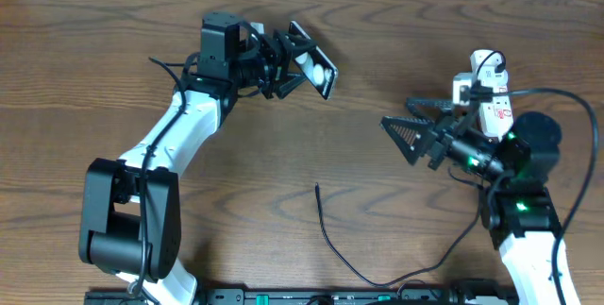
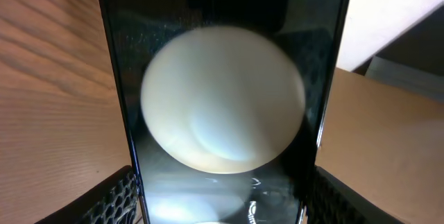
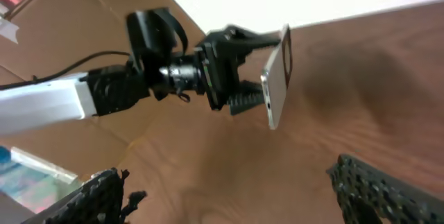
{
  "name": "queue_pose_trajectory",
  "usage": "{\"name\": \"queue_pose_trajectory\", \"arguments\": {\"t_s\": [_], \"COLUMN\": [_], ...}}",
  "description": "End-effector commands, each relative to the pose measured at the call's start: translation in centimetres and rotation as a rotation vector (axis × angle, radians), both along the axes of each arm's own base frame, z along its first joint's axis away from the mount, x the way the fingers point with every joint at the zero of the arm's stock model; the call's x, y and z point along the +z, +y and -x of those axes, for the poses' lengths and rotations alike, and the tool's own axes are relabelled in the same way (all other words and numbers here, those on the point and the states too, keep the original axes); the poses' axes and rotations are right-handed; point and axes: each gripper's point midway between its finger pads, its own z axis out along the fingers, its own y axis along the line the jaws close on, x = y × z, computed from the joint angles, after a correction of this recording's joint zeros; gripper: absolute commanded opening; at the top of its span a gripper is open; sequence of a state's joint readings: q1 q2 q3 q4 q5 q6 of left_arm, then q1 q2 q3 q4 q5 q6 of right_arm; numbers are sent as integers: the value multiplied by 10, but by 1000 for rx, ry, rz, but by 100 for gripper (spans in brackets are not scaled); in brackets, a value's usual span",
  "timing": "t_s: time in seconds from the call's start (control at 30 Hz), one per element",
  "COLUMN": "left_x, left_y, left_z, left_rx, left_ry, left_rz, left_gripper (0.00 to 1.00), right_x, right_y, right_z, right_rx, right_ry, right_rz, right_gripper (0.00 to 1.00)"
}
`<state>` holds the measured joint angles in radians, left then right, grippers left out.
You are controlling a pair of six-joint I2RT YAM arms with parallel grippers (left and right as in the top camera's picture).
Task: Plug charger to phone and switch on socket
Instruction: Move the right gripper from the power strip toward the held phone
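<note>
The black rectangular slab phone (image 1: 315, 60) hangs above the wooden tabletop (image 1: 377, 22), clamped in the left gripper's (image 1: 294, 64) fingers, likely presenting its port. The right gripper's (image 1: 396, 113) fingers gape empty, and the thin black charger cable (image 1: 318, 201) lies unlifted.

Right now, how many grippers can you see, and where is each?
2. The left gripper is upper middle in the overhead view, jaws shut on the phone. The right gripper is at the right, jaws open, beside the socket.
</note>
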<state>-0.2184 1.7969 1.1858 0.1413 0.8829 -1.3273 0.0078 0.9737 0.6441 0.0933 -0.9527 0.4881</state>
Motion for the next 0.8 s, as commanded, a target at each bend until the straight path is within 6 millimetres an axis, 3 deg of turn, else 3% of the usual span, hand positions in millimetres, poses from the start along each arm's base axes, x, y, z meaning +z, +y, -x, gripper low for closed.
{"name": "queue_pose_trajectory", "arguments": {"t_s": [0.0, 0.17, 0.3, 0.5, 0.77], "left_x": [26, 26, 26, 26, 26], "left_y": [-8, -18, -20, -22, -40], "left_z": [1, 6, 7, 8, 19], "left_rx": [-17, -33, -38, -32, -73], "left_ry": [-88, -85, -85, -57, -51], "left_rz": [9, 10, 10, 23, 27], "left_gripper": [7, 8, 7, 8, 7], "right_x": [-15, -52, -64, -69, -57], "right_y": [5, 8, 22, 41, 41], "right_z": [-16, -33, -35, -29, -38], "right_rx": [-35, -109, -98, -39, -82], "right_ry": [35, 39, -15, -90, -138], "right_rz": [34, 186, 283, 358, 341], "right_gripper": [89, 91, 99, 99, 99]}}
